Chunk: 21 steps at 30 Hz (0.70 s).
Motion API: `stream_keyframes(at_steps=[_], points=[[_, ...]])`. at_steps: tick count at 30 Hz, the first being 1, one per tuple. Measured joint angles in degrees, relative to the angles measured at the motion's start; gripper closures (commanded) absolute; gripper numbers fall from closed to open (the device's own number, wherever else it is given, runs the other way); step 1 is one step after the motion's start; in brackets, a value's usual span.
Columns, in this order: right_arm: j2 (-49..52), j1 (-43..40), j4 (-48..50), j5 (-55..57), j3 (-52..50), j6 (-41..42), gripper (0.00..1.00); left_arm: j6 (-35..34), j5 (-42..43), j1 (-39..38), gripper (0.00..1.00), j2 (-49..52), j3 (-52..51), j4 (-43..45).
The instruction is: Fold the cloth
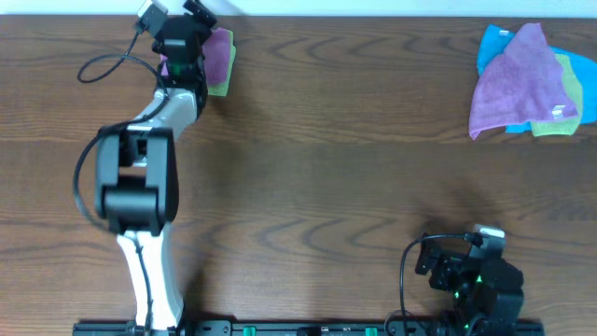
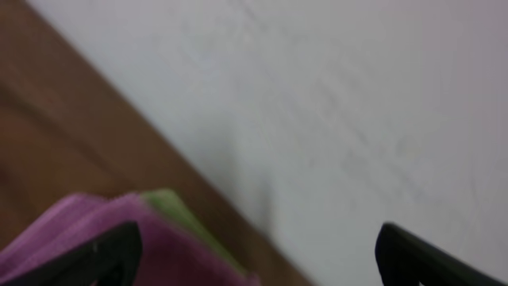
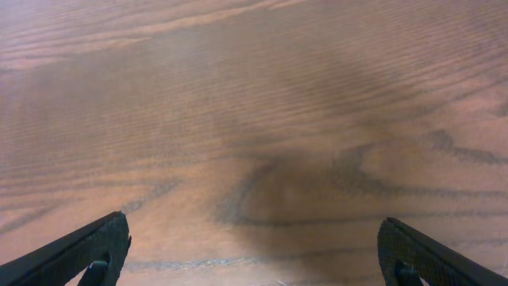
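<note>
A folded purple cloth (image 1: 220, 58) lies on a green cloth (image 1: 221, 90) at the table's far left edge. My left gripper (image 1: 198, 21) is over this stack, open and holding nothing. The left wrist view is blurred and shows the purple cloth (image 2: 75, 226) and the green edge (image 2: 171, 202) just below the open left gripper (image 2: 254, 258). A loose pile with a purple cloth (image 1: 518, 79) over blue and green ones sits at the far right. My right gripper (image 3: 254, 254) is open and empty above bare wood near the front right (image 1: 471, 245).
The wooden table (image 1: 336, 177) spans the view. The white wall (image 2: 357, 95) is right behind the left stack at the table's far edge. Black cables (image 1: 103, 65) loop beside the left arm and the right arm (image 1: 410, 266).
</note>
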Motion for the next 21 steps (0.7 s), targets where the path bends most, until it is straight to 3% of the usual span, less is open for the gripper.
stream_keyframes(at_steps=[4, 8, 12, 14, 17, 21], points=[[-0.15, 0.00, -0.17, -0.02, -0.02, 0.00, 0.01, 4.33, -0.26, -0.28, 0.05, -14.43, -0.26, -23.87], [-0.26, 0.00, -0.28, -0.02, -0.04, 0.00, 0.01, 14.99, -2.03, -0.26, 0.05, -28.59, -0.09, -35.45], [-0.24, 0.00, -0.17, -0.02, -0.04, 0.00, 0.01, 28.57, -3.26, -1.66, 0.05, -40.06, -2.60, -40.02], [-0.22, 0.00, -0.15, -0.02, -0.04, 0.00, 0.01, 35.23, -4.33, -3.39, 0.05, -46.42, -8.59, -40.54], [-0.22, 0.00, -0.17, -0.02, -0.04, 0.00, 0.01, 40.48, -5.60, -4.81, 0.05, -55.04, -21.42, -41.07], [-0.22, 0.00, -0.20, -0.02, -0.07, 0.02, 0.01, 42.32, -4.17, -4.70, 0.05, -68.67, -40.09, -42.45]])
